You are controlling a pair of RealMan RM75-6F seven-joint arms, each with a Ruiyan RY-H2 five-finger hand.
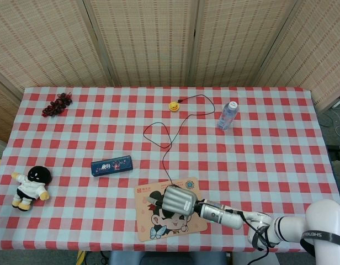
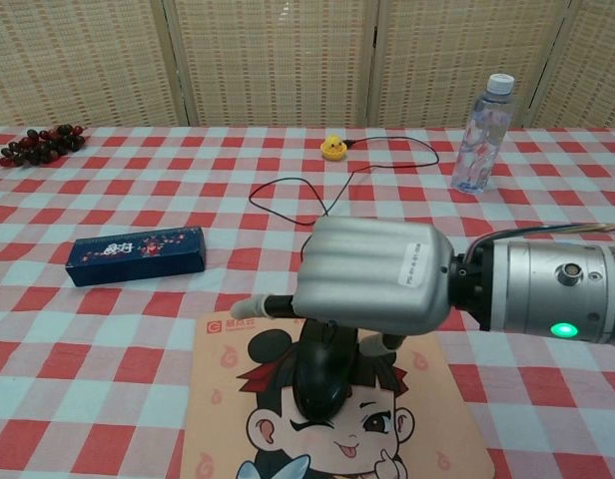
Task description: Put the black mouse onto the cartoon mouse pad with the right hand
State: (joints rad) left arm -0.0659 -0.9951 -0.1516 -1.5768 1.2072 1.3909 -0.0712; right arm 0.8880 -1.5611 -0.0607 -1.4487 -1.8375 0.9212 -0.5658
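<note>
The black mouse (image 2: 320, 379) lies on the cartoon mouse pad (image 2: 417, 429), over the printed girl's forehead. My right hand (image 2: 372, 274) hovers just above its rear end, palm down. The fingers stick out to the left, clear of the mouse, and the thumb hangs by its right side. In the head view the right hand (image 1: 178, 201) covers the mouse on the mouse pad (image 1: 153, 221) near the table's front edge. The mouse's black cable (image 1: 164, 154) runs back across the cloth. My left hand shows in neither view.
A dark blue box (image 1: 111, 165) lies left of the pad. Farther back stand a water bottle (image 1: 227, 115) and a small yellow duck (image 1: 173, 105). A plush doll (image 1: 31, 186) sits at the left edge, dark grapes (image 1: 57, 105) at the back left.
</note>
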